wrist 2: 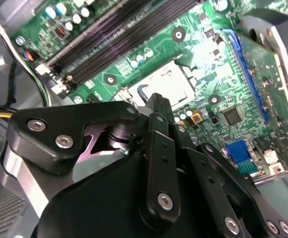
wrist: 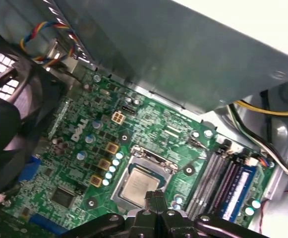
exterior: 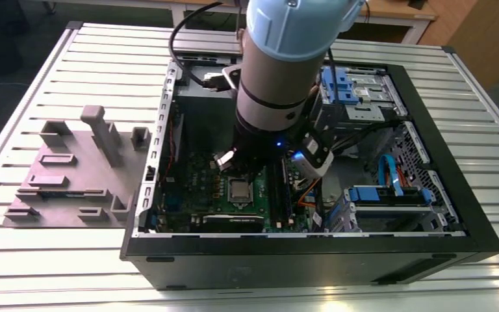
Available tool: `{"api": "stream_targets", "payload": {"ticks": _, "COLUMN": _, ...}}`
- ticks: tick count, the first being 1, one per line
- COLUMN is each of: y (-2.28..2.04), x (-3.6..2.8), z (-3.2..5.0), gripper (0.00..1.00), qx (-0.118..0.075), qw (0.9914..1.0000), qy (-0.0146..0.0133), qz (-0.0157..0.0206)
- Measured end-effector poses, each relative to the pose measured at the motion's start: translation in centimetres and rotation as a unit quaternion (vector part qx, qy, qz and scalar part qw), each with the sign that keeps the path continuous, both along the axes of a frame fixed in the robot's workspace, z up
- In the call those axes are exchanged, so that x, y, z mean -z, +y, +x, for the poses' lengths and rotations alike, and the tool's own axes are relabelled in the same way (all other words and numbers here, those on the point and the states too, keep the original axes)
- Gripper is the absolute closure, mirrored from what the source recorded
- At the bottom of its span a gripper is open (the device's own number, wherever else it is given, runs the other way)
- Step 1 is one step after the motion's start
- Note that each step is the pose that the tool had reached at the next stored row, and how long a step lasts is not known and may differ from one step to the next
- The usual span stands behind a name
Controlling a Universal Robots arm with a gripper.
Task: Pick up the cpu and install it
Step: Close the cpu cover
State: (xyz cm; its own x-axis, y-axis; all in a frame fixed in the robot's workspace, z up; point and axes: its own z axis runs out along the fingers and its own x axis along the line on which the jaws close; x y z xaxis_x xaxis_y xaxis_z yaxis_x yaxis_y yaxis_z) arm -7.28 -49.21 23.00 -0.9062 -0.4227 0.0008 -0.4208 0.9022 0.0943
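The cpu [wrist: 138, 185] is a small square chip with a silvery-grey top. It lies flat inside the metal-framed socket [wrist: 151, 155] on the green motherboard [wrist: 74, 163] of the open computer case [exterior: 310, 250]. It also shows as a bright square, the cpu [wrist 2: 164, 83], in the second wrist view, and as a pale square, the cpu [exterior: 236, 189], in the exterior view. My gripper [wrist: 156, 197] hangs just above the chip's edge, shut, fingertips together with nothing between them. The black gripper [wrist 2: 157, 100] body covers part of the socket.
Dark memory slots [wrist: 222, 179] run beside the socket, and a black fan [wrist: 5, 114] stands on its other side. A grey metal box [wrist: 183, 49] overhangs the board. A grey fixture [exterior: 76, 169] with blocks lies on the slatted table at the exterior view's left. Drive cages [exterior: 353, 91] and blue cables [exterior: 390, 170] fill the case's right.
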Motion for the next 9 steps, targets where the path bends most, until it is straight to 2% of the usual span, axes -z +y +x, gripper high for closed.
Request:
{"api": "stream_targets", "payload": {"ticks": 3, "y": 0.00, "x": 0.13, "z": -0.31, "gripper": 0.90, "qx": 0.000, "qw": 1.00000, "qy": 0.0000, "qz": -0.0001}}
{"api": "stream_targets", "payload": {"ticks": 9, "y": -0.04, "x": 0.22, "z": -0.35, "gripper": 0.90, "qx": 0.000, "qw": 1.00000, "qy": 0.0000, "qz": -0.0001}}
